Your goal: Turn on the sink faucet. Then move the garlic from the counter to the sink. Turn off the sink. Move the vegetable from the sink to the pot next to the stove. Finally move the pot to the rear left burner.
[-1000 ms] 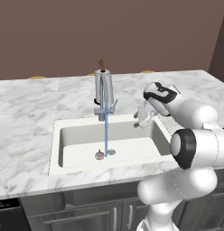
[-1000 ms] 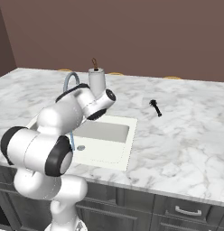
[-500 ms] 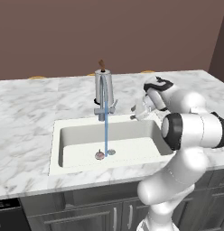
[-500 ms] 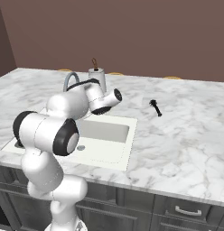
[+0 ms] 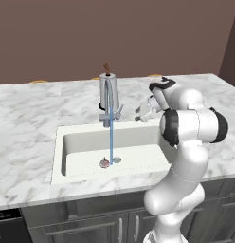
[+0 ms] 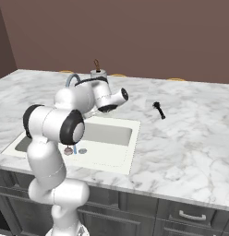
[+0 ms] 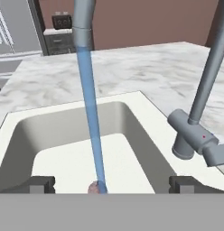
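Note:
The sink faucet (image 5: pixel 109 93) is running, and a blue stream falls from its spout (image 7: pixel 82 20) into the off-white sink (image 5: pixel 81 142). The garlic (image 5: pixel 104 163) lies on the sink floor under the stream, beside the drain (image 5: pixel 117 160); it also shows as the garlic (image 6: pixel 68 150) and, partly cut off, the garlic (image 7: pixel 93 188). My gripper (image 5: pixel 140 113) hovers open just right of the faucet's base, over the sink's back right corner, holding nothing. In the hand view the gripper (image 7: pixel 111 186) looks across the basin, with the lever (image 7: pixel 208 146) to its right. The pot and stove are out of view.
White marble counter (image 5: pixel 34 114) surrounds the sink on all sides. A small black utensil (image 6: pixel 159 109) lies on the counter to the right of the sink. A grey cylinder with a brown top (image 6: pixel 97 70) stands behind the faucet. My own arm covers part of the sink (image 6: pixel 114 133).
The gripper has crept slightly left toward the faucet base while the arm's elbow and forearm swung round. Water runs throughout and the garlic has stayed put.

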Available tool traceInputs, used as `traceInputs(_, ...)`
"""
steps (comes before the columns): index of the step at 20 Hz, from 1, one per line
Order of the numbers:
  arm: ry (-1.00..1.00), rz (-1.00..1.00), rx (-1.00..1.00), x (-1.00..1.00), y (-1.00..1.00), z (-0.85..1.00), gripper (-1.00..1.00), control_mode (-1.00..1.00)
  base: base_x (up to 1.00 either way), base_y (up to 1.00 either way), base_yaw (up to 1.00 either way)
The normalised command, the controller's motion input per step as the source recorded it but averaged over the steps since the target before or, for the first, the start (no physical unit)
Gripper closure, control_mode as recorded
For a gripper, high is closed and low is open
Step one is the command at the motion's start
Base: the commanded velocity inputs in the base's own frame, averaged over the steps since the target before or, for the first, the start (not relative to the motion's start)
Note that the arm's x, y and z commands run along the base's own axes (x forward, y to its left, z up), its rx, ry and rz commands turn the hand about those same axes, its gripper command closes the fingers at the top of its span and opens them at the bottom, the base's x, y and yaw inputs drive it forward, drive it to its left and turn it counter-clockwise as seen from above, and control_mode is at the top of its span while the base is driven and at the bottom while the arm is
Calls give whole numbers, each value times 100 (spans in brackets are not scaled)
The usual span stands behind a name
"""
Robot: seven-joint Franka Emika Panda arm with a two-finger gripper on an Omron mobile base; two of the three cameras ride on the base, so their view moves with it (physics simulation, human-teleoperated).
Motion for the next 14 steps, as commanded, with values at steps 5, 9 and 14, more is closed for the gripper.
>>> traceInputs(5, -5, 0, 0, 41, 7, 0, -100, -100, 0, 0, 0)
traceInputs(9, -4, 1, 0, 35, 0, 0, -100, -100, 0, 0, 0)
traceInputs(14, -4, 2, 0, 34, 0, 0, -100, -100, 0, 0, 0)
